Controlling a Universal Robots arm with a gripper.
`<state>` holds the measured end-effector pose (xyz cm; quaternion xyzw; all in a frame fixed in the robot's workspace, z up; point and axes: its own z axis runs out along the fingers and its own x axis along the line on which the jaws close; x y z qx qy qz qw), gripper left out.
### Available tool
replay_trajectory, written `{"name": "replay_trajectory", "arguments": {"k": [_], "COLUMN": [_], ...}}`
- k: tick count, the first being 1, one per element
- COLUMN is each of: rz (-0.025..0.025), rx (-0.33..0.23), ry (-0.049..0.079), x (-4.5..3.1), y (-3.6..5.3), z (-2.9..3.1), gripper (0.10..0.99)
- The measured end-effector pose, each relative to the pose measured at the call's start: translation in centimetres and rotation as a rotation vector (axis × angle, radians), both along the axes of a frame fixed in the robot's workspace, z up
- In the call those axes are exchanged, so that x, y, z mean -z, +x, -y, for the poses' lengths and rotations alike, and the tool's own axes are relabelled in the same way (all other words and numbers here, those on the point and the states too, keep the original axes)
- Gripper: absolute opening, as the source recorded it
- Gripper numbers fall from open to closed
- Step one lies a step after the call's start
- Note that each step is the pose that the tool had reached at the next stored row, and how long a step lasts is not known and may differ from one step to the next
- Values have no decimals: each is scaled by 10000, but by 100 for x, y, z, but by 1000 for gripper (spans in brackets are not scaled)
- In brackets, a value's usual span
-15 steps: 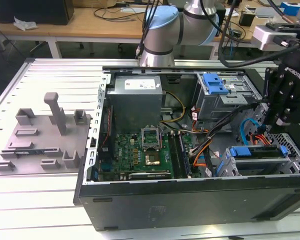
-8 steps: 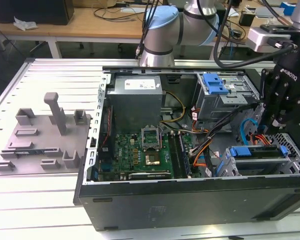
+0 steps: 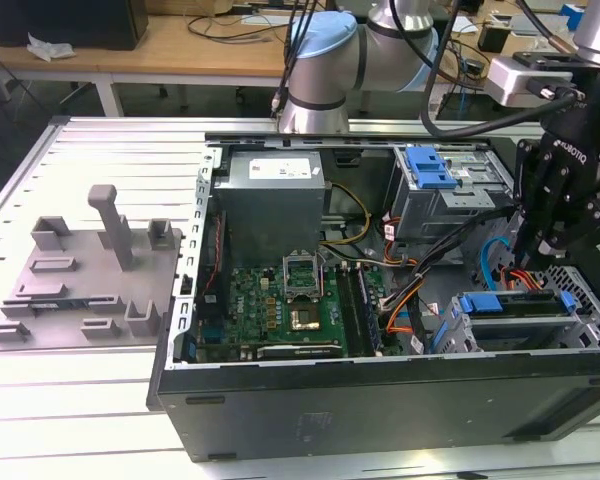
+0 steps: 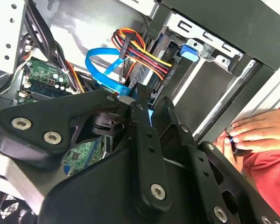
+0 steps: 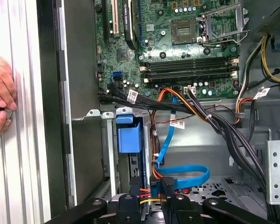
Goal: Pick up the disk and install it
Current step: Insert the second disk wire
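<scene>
Hanging gripper crowded by cables above disk

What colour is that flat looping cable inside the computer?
Bright blue cable, best seen in the first wrist view.

The open computer case lies on the worktop, toward the exterior view's right. A fixture plate sits beside it, toward the left edge. Inside the case, the motherboard lies in front of the power supply; drive bays stand at the right.

End effector points downward, fingers partly open.
</scene>
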<state>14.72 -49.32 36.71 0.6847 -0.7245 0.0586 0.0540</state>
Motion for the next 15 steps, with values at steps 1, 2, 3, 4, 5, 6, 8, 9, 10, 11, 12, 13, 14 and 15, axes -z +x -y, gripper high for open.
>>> {"name": "replay_trajectory", "arguments": {"k": [1,2,3,4,5,6,8,9,10,11,12,13,14,15], "rz": [-1,-11,-41,-63,-86,-105,-121,-122,-123,-123,-123,-123,-123,-122], "rx": [1,12,49,72,88,106,114,119,129,145,161,203,241,306], "ry": [-1,1,29,65,83,105,120,127,136,151,163,172,173,174], "x": [0,0,0,0,0,0,0,0,0,-1,0,1,1,2], "y": [0,-1,0,2,5,16,44,48,48,48,48,47,44,40], "z": [0,0,0,0,0,0,0,-1,0,0,0,0,0,0], "gripper": [314,314,314,314,314,314,314,314,314,314,314,314,314,314]}}
